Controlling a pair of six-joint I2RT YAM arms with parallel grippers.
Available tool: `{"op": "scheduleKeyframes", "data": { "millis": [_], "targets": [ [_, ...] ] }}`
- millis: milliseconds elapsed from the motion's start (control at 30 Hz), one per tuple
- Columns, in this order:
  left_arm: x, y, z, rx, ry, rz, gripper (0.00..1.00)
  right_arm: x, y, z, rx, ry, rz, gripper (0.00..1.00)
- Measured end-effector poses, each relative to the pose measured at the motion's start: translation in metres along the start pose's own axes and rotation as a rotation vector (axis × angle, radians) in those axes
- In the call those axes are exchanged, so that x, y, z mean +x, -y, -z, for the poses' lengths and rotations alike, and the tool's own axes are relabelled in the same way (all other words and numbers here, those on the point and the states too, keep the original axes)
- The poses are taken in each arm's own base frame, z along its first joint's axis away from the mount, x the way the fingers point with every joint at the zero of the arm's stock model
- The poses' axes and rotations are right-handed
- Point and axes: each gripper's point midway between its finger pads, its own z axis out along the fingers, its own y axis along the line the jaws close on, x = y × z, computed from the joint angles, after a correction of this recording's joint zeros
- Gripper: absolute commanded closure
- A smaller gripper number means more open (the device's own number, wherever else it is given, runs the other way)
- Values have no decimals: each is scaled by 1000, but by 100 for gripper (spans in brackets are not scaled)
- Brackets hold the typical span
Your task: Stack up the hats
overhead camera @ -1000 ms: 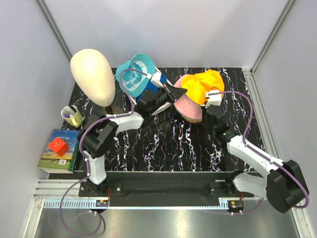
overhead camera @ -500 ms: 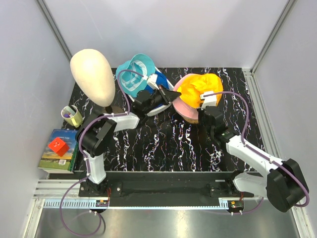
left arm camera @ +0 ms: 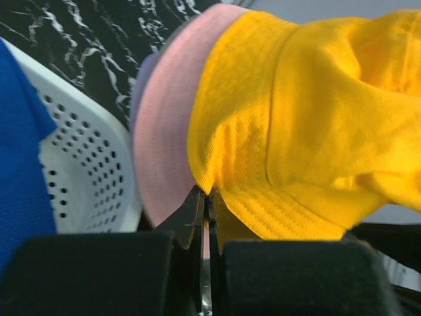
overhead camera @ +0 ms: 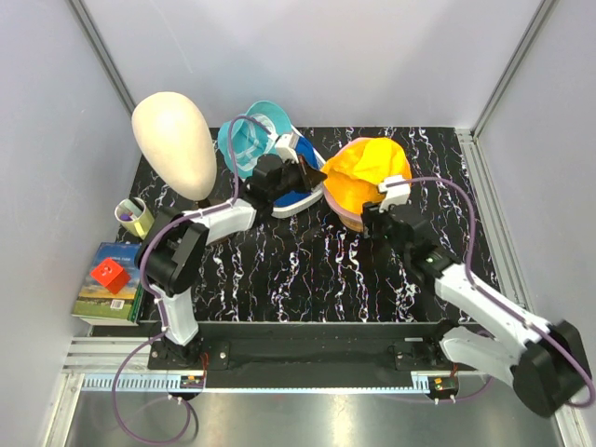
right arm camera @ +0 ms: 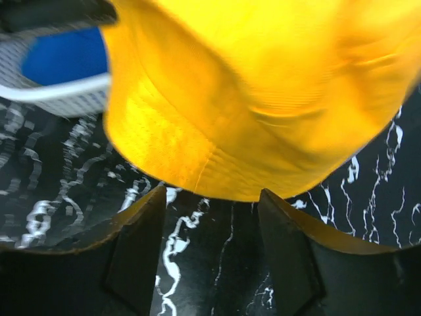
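Behind and to the left of the left tool [left arm camera: 205, 197], the teal hat [overhead camera: 244, 140] and the blue hat [left arm camera: 20, 164] in the basket [left arm camera: 85, 164] are not yet stacked. That tool's jaws are pressed together at the brim of the yellow hat [left arm camera: 316, 99], apparently pinching its edge, though the view is too close to be sure. The yellow hat sits on the pink hat [left arm camera: 164, 131]. Just short of that brim, the right tool [right arm camera: 210, 204] stands spread and empty. Roughly half done, I judge.

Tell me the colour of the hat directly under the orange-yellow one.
It is the pink hat, clearest in the left wrist view, beneath the orange-yellow hat.
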Motion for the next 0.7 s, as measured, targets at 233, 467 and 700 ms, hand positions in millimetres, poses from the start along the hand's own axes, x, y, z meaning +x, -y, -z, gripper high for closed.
{"op": "scheduleKeyframes", "data": {
  "millis": [233, 467, 700],
  "targets": [
    [-14, -21, -4, -84, -29, -85, 100, -76, -6, 65, -124, 277, -97, 30],
    [-15, -28, -3, -103, -62, -193, 100, -145, 21, 48, -82, 308, -167, 36],
    [-16, -32, -2, -104, -89, -319, 100, -118, 103, -17, -65, 170, -362, 38]
  ]
}}
